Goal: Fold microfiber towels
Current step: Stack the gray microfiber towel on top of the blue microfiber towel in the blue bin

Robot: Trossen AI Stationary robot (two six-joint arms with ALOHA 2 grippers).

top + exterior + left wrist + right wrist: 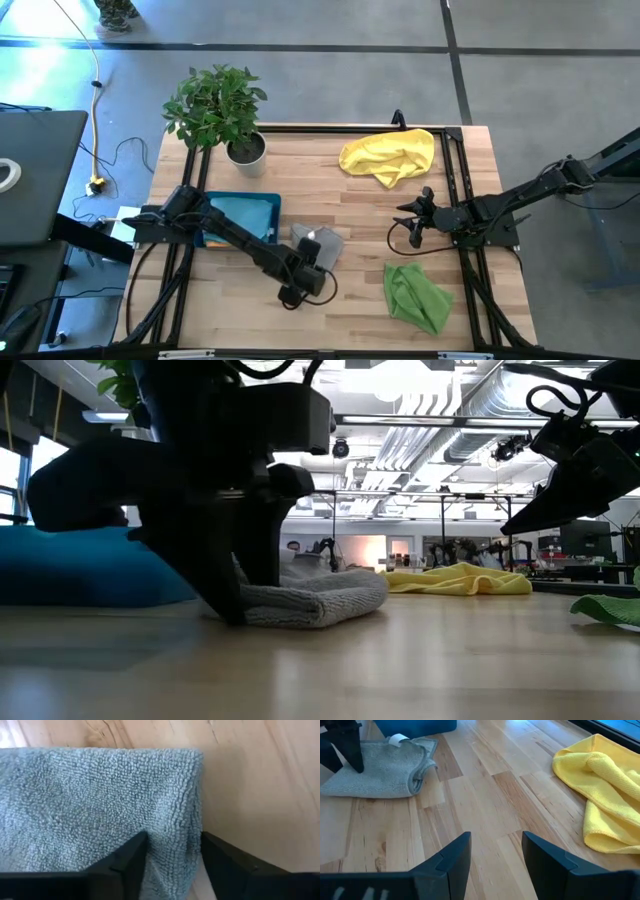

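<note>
I keep the left gripper (172,852) low on the folded grey towel (318,243) beside the tray (243,205) — fingers astride its edge, to pinch it; the right gripper (495,855) waits open.

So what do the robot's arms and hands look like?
Both arms are black and jointed, with black cables looping beside them. The left hand and the right hand each end in two flat, dark, angular fingers. Pale markings show on the right one.
</note>
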